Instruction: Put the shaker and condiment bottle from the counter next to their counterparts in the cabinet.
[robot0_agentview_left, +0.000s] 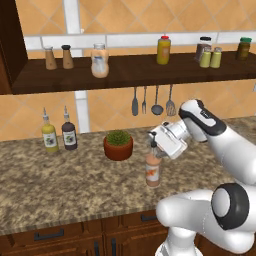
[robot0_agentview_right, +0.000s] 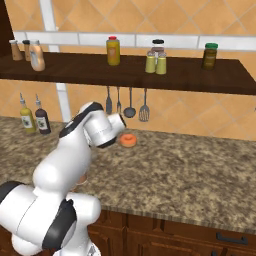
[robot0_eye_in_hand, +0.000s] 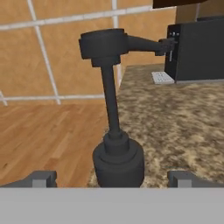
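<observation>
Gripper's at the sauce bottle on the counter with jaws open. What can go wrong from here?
1. The gripper straddles only the thin black spout of the condiment bottle; closing this high may slip or tip the tall bottle.
2. The potted plant stands close to the bottle's left; a sideways swing could knock it.
3. On the cabinet, a few jars stand close together, so placing could topple one.

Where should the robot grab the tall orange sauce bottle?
Probably the condiment bottle's wide body, below its thin black spout, coming sideways. It stands upright on the counter, and the open gripper already has a fingertip on each side of its cap.
</observation>
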